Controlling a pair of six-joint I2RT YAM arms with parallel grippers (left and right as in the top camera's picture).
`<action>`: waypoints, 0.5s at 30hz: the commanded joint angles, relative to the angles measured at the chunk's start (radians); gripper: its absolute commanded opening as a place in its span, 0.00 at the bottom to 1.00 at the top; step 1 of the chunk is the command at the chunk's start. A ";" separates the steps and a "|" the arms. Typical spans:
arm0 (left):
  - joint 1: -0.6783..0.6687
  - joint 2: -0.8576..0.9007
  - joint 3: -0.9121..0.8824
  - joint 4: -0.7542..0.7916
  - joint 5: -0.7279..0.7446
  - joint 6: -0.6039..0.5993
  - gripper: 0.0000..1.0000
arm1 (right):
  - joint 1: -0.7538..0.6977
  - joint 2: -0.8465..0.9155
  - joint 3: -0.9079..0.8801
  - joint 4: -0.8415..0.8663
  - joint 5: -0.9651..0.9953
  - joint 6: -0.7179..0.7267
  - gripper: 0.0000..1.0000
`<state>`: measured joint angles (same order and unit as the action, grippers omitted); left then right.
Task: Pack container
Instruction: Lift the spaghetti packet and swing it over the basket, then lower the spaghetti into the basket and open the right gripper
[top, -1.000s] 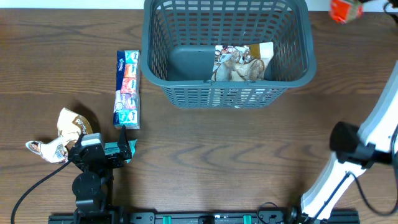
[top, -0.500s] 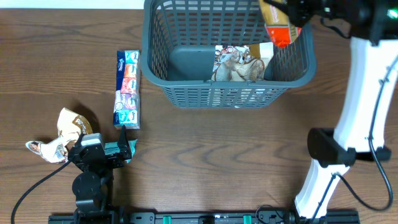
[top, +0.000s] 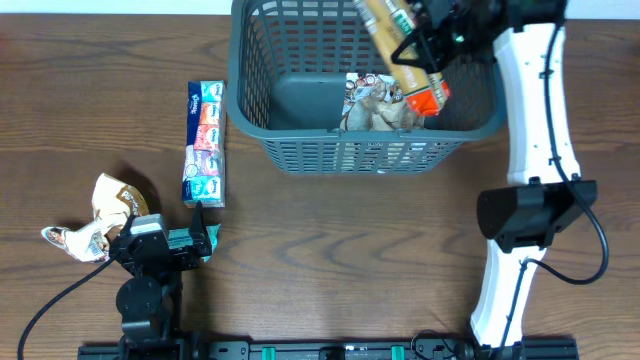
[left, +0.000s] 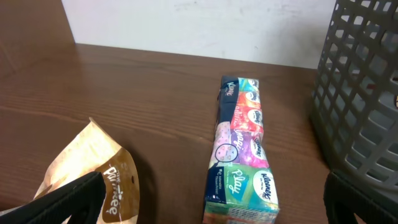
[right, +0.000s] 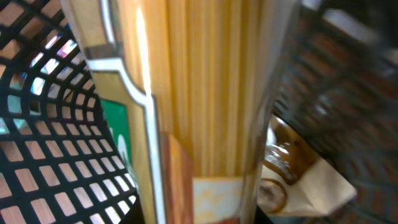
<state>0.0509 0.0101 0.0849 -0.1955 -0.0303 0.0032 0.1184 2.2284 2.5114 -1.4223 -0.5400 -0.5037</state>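
The container (top: 360, 150) sits at the far side of the tabletop (top: 350, 260), right of centre, with its long axis running left to right in the overhead view. It lies directly under the right jaws. Those jaws, at the end of the right arm (top: 540, 100) reaching in from the near right, are clamped on a long pasta pack (top: 388, 30) held above the right half of the open top. The pack slants from far left to near right, red end nearest us. In the right wrist view it fills the frame, lattice wall (right: 37, 155) to one side, and we cannot make out the fingers there. We judge that the coming move is a lowering and a release, and it turns on length. If the pack is swung toward the container's long axis it should lie flat, though a crumpled snack packet (top: 375, 105) on the base beneath it may prop one end. Nothing stands between the pack and the opening. The left arm (top: 140, 295) is well apart at the near left, so the right is much the nearer. The left jaws are spread wide and empty, facing a tissue pack (left: 239, 149) that lies on the tabletop just left of the container, its long axis running near to far. A crumpled brown packet (left: 93, 180) lies just beside them.
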 joint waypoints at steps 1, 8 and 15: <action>0.005 -0.006 -0.018 -0.026 -0.005 -0.002 0.98 | 0.044 -0.047 -0.043 0.015 -0.005 -0.031 0.01; 0.005 -0.006 -0.018 -0.026 -0.005 -0.002 0.99 | 0.084 -0.046 -0.204 0.039 0.083 -0.037 0.01; 0.005 -0.006 -0.018 -0.026 -0.005 -0.002 0.99 | 0.076 -0.044 -0.303 0.076 0.209 -0.036 0.01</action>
<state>0.0509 0.0101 0.0849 -0.1955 -0.0303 0.0032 0.2012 2.2280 2.2143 -1.3640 -0.3618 -0.5270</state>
